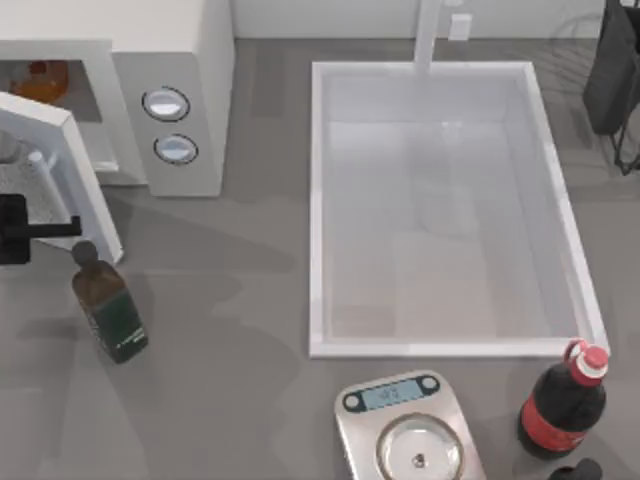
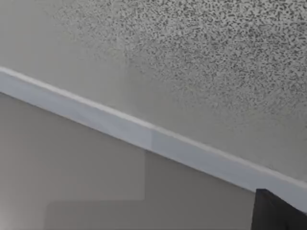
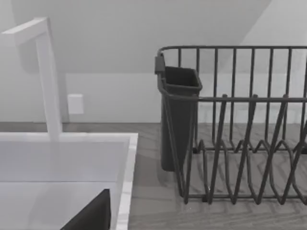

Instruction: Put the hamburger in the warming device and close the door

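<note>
**Hamburger inside, door ajar**

Hamburger (image 1: 42, 80), a rounded orange-brown bun, is sitting inside the cavity of the boxy white warming device (image 1: 190, 60), beside its grey panel with two silver-rimmed knobs. The flat white-framed door (image 1: 62, 170) is standing partly open, its speckled window (image 2: 201, 62) showing close up in the left wrist view. The left gripper (image 1: 15, 232) is hovering at the door's outer face; whether its fingers are spread is impossible to tell. A dark green bottle (image 1: 108, 305) is standing near the door.
</note>
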Controlling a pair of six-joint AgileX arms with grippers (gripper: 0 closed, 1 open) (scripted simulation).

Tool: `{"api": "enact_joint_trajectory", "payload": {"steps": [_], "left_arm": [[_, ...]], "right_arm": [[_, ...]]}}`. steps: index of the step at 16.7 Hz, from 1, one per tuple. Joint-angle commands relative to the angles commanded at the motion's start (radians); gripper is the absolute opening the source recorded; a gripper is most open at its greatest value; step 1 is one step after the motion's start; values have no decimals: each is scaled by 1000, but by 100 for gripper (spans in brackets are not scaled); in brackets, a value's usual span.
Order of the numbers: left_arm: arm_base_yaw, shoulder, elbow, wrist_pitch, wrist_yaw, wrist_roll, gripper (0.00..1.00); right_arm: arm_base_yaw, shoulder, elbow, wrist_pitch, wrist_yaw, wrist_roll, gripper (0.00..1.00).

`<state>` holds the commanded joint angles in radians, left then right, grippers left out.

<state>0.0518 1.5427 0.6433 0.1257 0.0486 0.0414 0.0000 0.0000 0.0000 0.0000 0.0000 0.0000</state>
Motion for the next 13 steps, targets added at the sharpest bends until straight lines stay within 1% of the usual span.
{"api": "enact_joint_trajectory", "payload": {"steps": [8, 11, 13], "left_arm": [[-12, 34, 16, 5, 1, 3, 0], [-14, 132, 106, -10, -2, -4, 0], [-17, 221, 207, -13, -4, -6, 0]], "right_arm": [[0, 0, 0, 0, 0, 0, 100], [0, 0, 0, 0, 0, 0, 100], [0, 0, 0, 0, 0, 0, 100]]}}
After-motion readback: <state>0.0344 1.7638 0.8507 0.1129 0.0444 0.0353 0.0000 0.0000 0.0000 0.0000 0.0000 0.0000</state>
